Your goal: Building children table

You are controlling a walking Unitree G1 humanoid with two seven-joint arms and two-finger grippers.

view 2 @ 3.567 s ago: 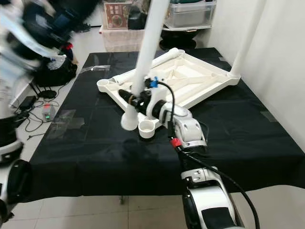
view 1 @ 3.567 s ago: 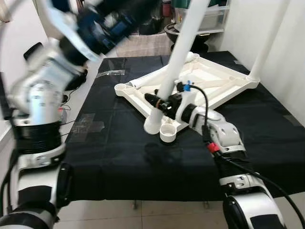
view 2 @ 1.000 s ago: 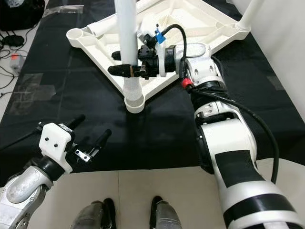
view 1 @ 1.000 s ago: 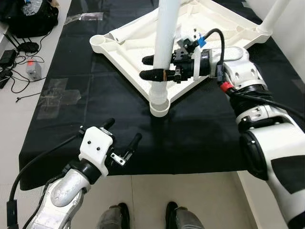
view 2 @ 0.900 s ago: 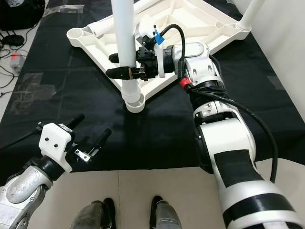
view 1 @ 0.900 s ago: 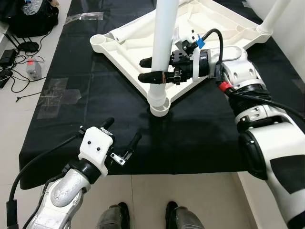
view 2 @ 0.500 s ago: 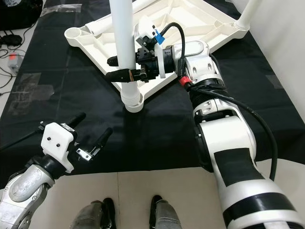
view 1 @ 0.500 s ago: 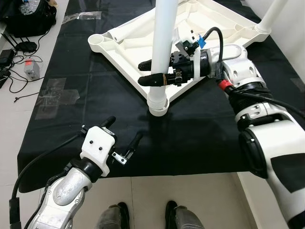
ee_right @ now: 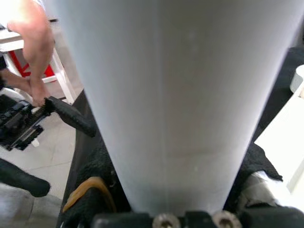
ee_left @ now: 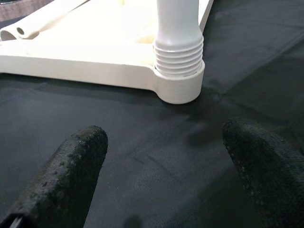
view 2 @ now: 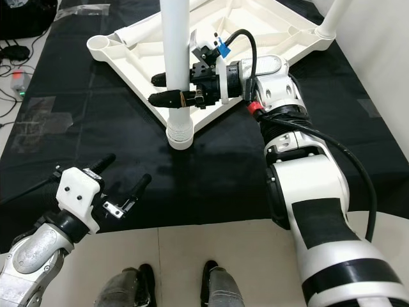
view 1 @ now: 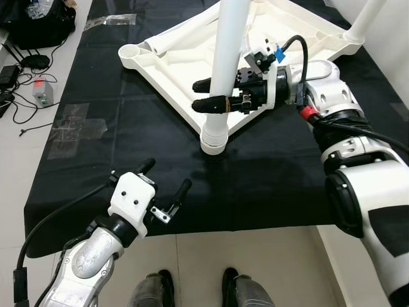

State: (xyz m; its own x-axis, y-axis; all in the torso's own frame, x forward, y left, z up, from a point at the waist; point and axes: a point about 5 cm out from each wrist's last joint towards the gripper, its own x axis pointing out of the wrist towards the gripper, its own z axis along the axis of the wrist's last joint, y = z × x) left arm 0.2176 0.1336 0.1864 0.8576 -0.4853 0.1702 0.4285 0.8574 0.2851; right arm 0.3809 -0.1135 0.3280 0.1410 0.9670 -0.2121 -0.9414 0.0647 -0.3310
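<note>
Your right gripper (view 1: 206,94) pinches the white leg (view 1: 225,61), one black finger on each side. The leg stands upright in the corner socket (view 1: 213,143) of the upside-down tabletop (view 1: 185,70), at the corner nearest you. In the left wrist view you can see the leg's ridged end sitting in that socket.

Your left gripper (view 1: 165,185) has its fingers spread wide and holds nothing. It hovers over the near edge of the black cloth (view 1: 128,147), well apart from the socket. Bare cloth lies between it and the socket.

Another leg (view 1: 367,19) stands at the tabletop's far right corner. A loose leg (view 1: 185,33) lies along the tabletop's far left side.

In the right wrist view, a person's hand (ee_right: 29,42) is past the leg.
</note>
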